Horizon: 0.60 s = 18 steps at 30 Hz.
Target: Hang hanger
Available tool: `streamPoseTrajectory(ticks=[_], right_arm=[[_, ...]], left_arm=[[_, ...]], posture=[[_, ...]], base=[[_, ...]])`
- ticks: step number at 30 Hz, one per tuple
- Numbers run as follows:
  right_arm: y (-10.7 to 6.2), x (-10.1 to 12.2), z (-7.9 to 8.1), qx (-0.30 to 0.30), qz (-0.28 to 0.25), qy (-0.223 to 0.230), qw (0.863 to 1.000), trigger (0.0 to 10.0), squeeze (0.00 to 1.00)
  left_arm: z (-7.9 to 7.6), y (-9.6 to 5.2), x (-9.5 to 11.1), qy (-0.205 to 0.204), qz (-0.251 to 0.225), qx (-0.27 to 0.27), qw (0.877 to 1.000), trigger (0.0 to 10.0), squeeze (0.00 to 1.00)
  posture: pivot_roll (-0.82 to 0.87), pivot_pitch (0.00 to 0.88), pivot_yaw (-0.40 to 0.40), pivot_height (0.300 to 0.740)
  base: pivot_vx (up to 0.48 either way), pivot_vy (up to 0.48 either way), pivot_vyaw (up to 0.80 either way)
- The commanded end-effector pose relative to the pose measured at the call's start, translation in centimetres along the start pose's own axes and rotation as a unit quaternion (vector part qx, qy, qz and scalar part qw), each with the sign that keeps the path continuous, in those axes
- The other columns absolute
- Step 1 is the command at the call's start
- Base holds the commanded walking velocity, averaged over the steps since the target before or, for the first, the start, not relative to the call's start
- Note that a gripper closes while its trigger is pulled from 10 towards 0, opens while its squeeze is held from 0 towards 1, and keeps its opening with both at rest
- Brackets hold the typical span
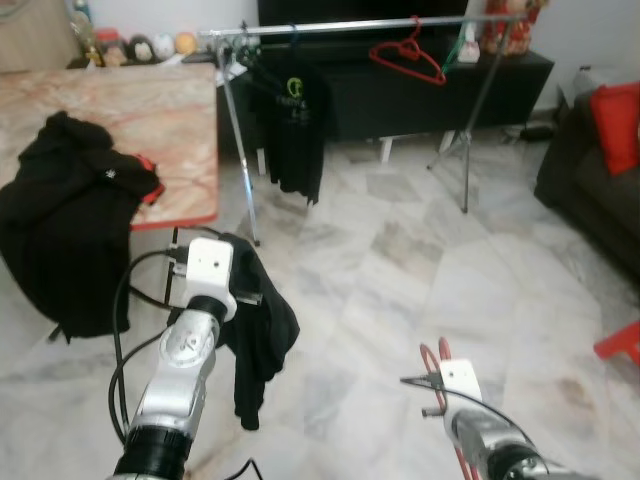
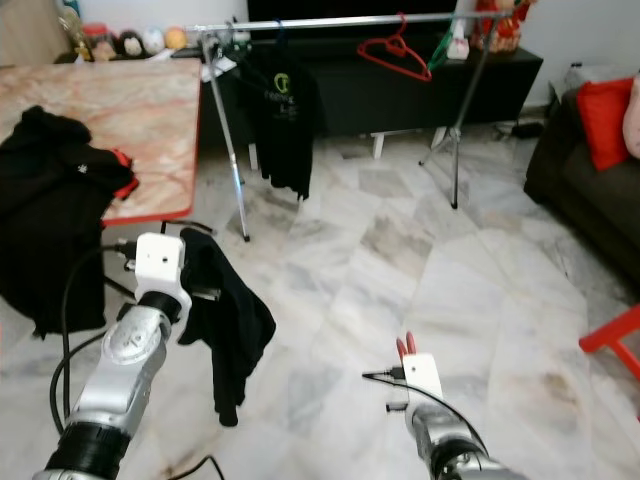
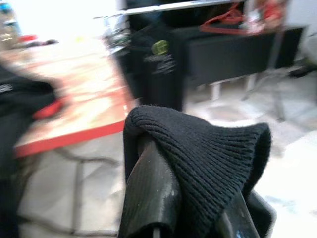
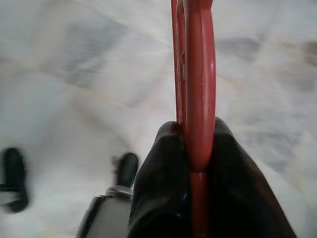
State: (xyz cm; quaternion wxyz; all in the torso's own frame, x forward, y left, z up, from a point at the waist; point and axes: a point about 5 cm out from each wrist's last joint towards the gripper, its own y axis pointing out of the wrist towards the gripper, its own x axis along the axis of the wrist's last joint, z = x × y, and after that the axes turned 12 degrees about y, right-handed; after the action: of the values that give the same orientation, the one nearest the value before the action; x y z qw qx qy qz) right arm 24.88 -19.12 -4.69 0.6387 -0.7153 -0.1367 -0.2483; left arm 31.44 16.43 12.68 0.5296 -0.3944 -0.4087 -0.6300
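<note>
Your right end effector [image 4: 195,158] is clenched on a red hanger [image 4: 198,84], low over the marble floor [image 1: 420,290]. Your left end effector [image 3: 193,208] grips a black garment [image 1: 255,330] beside the counter's [image 1: 150,120] near corner. Ahead stands the rack [image 1: 350,25].

Black garment [image 3: 208,163] hides left end effector [image 3: 193,208] fingertips, apparently.

Left hand [image 3: 190,218] close up, two black fingers [image 3: 148,198] pinching black knit garment [image 3: 208,153], ribbed fabric draped over fingertips. Beyond hand: blurred red-edged marble table [image 3: 74,109], dark clothing [image 3: 20,104] lying on it; black T-shirt [image 3: 158,64] hanging from metal rail [image 3: 173,7]; red hanger [image 3: 225,22] on same rail.
</note>
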Motion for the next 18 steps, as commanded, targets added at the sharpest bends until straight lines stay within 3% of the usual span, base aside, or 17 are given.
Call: streamPoseTrajectory(ticks=[1,18], right_arm=[[-0.01,0.34,-0.46,-0.005,-0.005,0.004,1.000,10.0,0.00],[-0.02,0.43,-0.53,-0.005,-0.005,0.000,1.000,10.0,0.00]], left_arm=[[0.24,0.51,1.35,-0.002,-0.026,0.007,1.000,10.0,0.00],[0.44,0.53,1.32,-0.001,-0.023,0.009,1.000,10.0,0.00]], posture=[[0.03,0.000,-0.047,0.740],[0.03,0.000,-0.048,0.740]], base=[[0.000,0.364,0.00],[0.000,0.357,0.00]])
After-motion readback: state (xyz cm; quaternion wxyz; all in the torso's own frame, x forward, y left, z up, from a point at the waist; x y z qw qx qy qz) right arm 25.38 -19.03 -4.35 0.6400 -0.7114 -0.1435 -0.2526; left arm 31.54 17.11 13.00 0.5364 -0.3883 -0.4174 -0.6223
